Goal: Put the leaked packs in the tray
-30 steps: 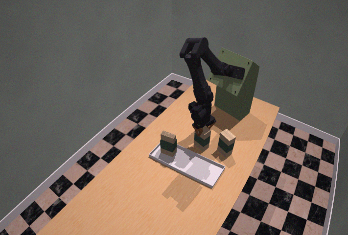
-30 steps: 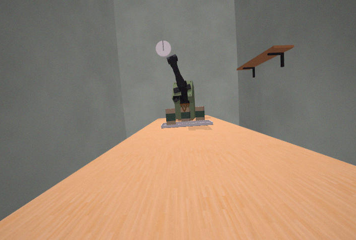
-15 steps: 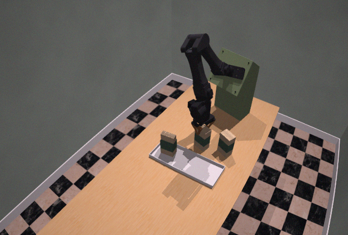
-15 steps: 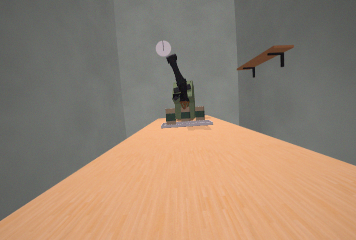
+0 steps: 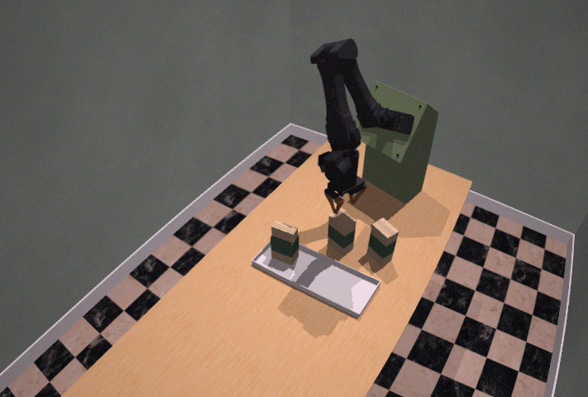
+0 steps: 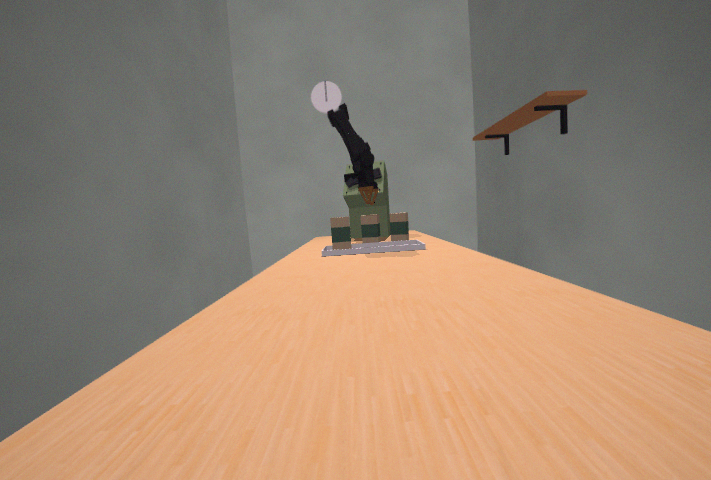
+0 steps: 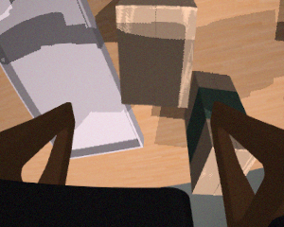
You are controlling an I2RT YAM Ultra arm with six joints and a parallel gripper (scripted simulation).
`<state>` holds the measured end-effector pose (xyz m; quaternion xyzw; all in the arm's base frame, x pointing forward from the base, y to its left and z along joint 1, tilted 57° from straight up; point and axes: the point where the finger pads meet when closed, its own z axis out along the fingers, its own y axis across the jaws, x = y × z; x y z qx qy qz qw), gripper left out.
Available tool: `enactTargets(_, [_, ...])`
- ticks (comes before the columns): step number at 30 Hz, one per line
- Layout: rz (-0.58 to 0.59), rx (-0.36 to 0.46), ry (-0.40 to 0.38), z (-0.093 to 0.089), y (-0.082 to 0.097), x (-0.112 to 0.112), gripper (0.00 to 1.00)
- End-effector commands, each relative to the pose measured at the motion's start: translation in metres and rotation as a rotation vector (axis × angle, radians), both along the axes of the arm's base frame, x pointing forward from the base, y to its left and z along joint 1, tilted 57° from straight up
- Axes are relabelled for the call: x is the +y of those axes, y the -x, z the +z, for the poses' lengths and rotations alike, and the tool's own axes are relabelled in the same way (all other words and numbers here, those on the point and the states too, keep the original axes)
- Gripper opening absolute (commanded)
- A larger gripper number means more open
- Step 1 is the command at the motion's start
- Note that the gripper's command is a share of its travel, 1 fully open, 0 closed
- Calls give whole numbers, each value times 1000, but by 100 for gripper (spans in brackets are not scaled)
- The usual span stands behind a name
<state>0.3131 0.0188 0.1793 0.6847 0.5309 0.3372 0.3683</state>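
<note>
One coffee pack (image 5: 284,243) (image 6: 340,233) stands upright in the left end of the grey tray (image 5: 348,280) (image 6: 417,246) (image 7: 62,78). The middle pack (image 5: 341,236) (image 6: 370,228) (image 7: 153,66) stands upright behind the tray. The right pack (image 5: 382,246) (image 6: 399,226) (image 7: 215,101) stands upright on the table to its right. All three are tan with a dark green band. My gripper (image 5: 344,206) (image 6: 369,202) (image 7: 142,112) is open and empty, above and a little behind the middle pack. In the wrist view one finger partly covers the right pack.
The wooden table (image 5: 186,322) (image 6: 356,367) carries the green arm mount (image 5: 394,168) (image 6: 367,217) behind the packs. The table's right edge runs beyond the right pack. A wall shelf (image 6: 528,113) and a round white disc (image 6: 319,97) are far off.
</note>
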Motion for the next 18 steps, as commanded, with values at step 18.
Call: enactTargets(18, [38, 87, 118, -6, 7, 3, 79])
